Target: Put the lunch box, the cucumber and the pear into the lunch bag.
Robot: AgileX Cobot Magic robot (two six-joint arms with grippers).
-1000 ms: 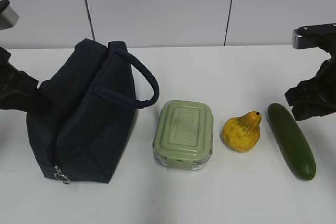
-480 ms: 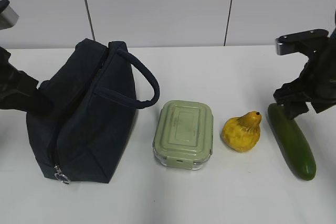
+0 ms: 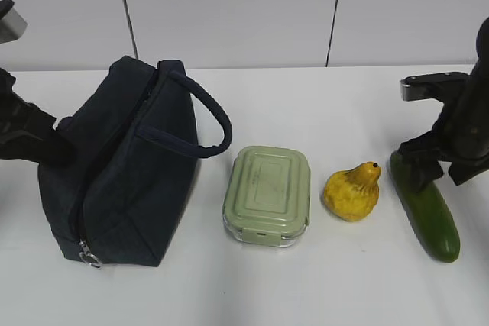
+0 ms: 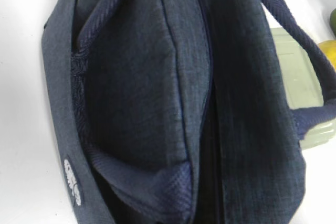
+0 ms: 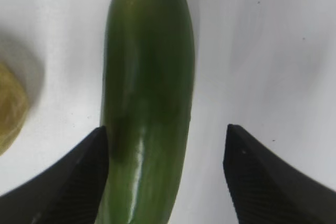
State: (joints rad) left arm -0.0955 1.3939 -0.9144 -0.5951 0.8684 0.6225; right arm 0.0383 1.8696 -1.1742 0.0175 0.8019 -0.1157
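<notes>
The navy lunch bag [image 3: 114, 166] stands at the left and fills the left wrist view [image 4: 157, 93]. The sage-green lunch box [image 3: 267, 195] lies in the middle, with the yellow pear [image 3: 352, 192] to its right. The dark green cucumber [image 3: 429, 211] lies at the far right. My right gripper [image 3: 429, 167] is open and low over the cucumber's far end. In the right wrist view the gripper [image 5: 165, 145] straddles the cucumber [image 5: 149, 77], with the left finger against it and the right finger apart. My left arm [image 3: 27, 139] is to the left of the bag, its fingers at the bag's edge.
The bag's looped handle [image 3: 210, 116] arches toward the lunch box, and its zipper ring pull [image 3: 88, 256] hangs at the front corner. The lunch box edge [image 4: 304, 82] shows beside the bag. The white table [image 3: 321, 104] meets a grey wall behind.
My right gripper has moved down and left, from beside the cucumber to low over its far end. The left arm and the objects have not moved.
</notes>
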